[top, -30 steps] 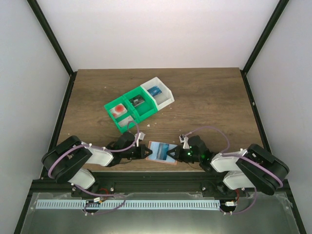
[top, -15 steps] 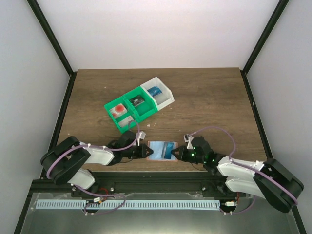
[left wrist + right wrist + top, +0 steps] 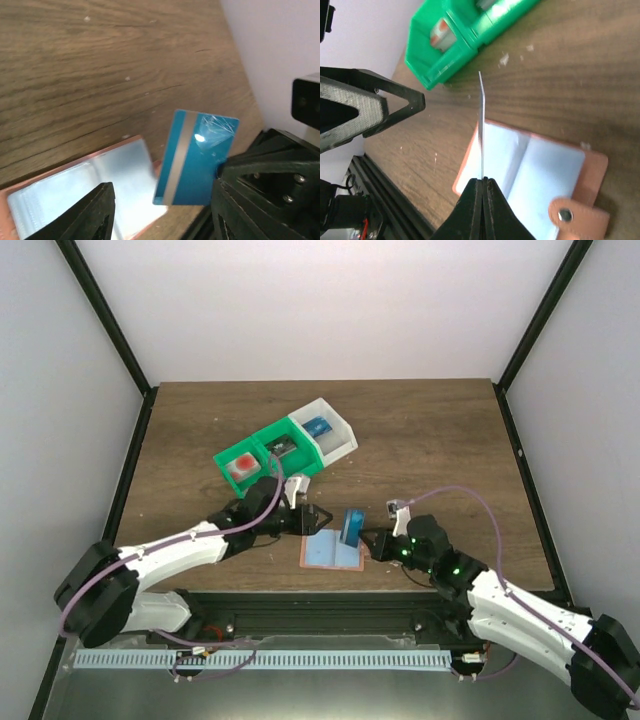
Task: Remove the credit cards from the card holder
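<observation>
Across the wooden table (image 3: 430,440), the biggest item is the green-and-white bin (image 3: 302,457) left of centre, a short way behind the work. Nearer the front edge the salmon-brown card holder (image 3: 325,552) lies opened flat, its pale sleeves facing up. Whether more cards sit inside them cannot be told.

Just above the holder's right half, the right gripper (image 3: 375,543) is pinched tight on one long edge of a blue credit card (image 3: 353,527), which is clear of the sleeves. The card is tipped up off the table. Its long axis runs across the fingertips, and the free long edge points toward the left gripper (image 3: 322,520). The left gripper hangs with jaws spread and nothing between them, close beside the card's free edge.

The grip looks slight, only a small bite at one long edge, so the card could pivot or slip and drop back onto the holder. The open left fingers (image 3: 95,212) are near enough to knock it. Nothing pins the holder, so pulling another card could drag it along.
</observation>
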Controlling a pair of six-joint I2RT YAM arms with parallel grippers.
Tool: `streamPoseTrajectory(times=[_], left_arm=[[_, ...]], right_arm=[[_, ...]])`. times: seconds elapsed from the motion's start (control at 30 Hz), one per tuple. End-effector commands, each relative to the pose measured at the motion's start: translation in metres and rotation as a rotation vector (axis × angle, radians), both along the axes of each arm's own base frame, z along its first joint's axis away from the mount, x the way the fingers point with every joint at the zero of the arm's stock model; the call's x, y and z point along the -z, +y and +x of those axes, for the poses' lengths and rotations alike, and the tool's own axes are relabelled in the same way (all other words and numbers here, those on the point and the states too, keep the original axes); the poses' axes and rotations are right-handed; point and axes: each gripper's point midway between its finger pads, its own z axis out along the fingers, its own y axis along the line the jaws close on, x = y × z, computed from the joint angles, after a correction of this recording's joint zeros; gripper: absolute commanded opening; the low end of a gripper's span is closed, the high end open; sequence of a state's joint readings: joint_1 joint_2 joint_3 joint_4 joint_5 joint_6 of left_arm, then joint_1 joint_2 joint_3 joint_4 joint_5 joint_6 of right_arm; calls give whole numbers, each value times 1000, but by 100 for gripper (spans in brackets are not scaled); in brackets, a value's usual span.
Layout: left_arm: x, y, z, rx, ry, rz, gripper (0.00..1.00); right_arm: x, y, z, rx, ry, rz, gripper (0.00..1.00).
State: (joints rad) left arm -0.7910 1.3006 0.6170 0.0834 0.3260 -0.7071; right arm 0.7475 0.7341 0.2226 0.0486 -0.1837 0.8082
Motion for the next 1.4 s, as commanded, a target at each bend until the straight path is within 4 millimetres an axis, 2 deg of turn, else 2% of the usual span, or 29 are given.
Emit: streamPoseTrajectory(times=[0.0,0.1,0.2,0.27,0.37,0.53,0.7,0.9,1.2,1.27,1.37], left_arm=[[-34,-3,-10,19,21,-58,59],[-58,0,-12,-14,45,-140,69],[-76,5,-11,-57,106,-216,74],[-81,10,-11,-110,182,-261,73],[-87,12,-15,-157,271,-340,64],[-108,12,-26,-141,330,-503,62],[-103,15,-28,-147,350,-494,66],[-99,11,-33,-118,384,-518,66],[-77,10,-40,-110,465,-514,41],[-76,11,-41,-114,470,-522,28],[-75,13,-40,-126,456,-532,2]], right_arm=[[-46,0,23,-14,-286,-89,1],[-66,6,24,-68,-451,-90,1],[-74,13,18,-135,-620,-113,0],[-76,16,14,-167,-732,-158,0],[-77,23,11,-218,-872,-251,1],[-81,31,16,-240,-1059,-395,0],[-96,39,16,-254,-1153,-427,0],[-89,60,-3,-389,-1294,-517,0],[-92,69,-5,-362,-1331,-590,1],[-88,69,-6,-369,-1325,-594,1],[-83,67,-7,-372,-1299,-590,0]])
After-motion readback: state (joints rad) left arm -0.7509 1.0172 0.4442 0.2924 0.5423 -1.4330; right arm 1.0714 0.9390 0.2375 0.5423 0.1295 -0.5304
